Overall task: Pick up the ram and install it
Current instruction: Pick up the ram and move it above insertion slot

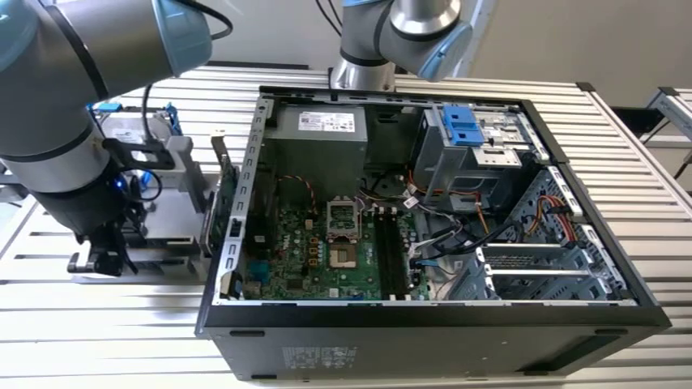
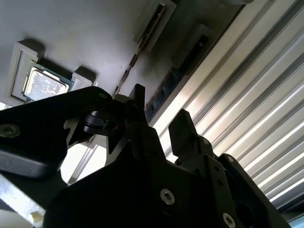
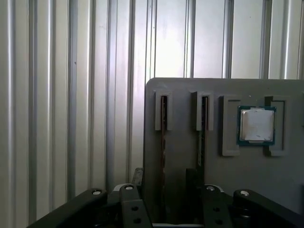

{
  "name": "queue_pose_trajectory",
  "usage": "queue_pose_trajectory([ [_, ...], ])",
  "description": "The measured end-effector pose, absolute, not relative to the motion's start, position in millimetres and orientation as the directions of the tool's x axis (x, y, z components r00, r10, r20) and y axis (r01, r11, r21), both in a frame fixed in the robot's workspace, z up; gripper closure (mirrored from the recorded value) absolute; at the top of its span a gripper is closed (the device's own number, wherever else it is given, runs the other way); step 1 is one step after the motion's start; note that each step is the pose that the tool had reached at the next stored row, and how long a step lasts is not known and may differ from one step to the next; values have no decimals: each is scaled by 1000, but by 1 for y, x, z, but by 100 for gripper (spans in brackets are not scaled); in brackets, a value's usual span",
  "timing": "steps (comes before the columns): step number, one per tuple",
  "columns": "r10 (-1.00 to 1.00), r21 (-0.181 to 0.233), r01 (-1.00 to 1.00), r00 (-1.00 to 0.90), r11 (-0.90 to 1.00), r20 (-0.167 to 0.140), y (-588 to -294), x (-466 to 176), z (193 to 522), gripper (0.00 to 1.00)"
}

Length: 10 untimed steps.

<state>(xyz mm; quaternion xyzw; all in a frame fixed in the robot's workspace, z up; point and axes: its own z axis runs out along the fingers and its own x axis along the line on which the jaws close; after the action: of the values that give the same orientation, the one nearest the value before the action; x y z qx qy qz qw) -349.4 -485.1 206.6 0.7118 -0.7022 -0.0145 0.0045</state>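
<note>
Your gripper (image 3: pixel 164 179) has its jaws apart, one on each side of the ram (image 3: pixel 163 137), and they are not clamped on it. That ram stands on edge in a slot of the grey holder (image 3: pixel 185 90), the slot farther from the chip (image 3: pixel 257 125). The holder carries two ram sticks, with the second stick (image 3: pixel 202 137) in the neighbouring slot, and one chip in its own pocket. In the exterior view, the open case (image 1: pixel 433 332) lies just beside the holder, toward the exterior view's right.
</note>
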Motion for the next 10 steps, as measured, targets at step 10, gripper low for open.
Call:
queue_pose_trajectory([
  [10, -1000, 28, -1000, 13, -14, -14, -486, -349, 196, 0],
])
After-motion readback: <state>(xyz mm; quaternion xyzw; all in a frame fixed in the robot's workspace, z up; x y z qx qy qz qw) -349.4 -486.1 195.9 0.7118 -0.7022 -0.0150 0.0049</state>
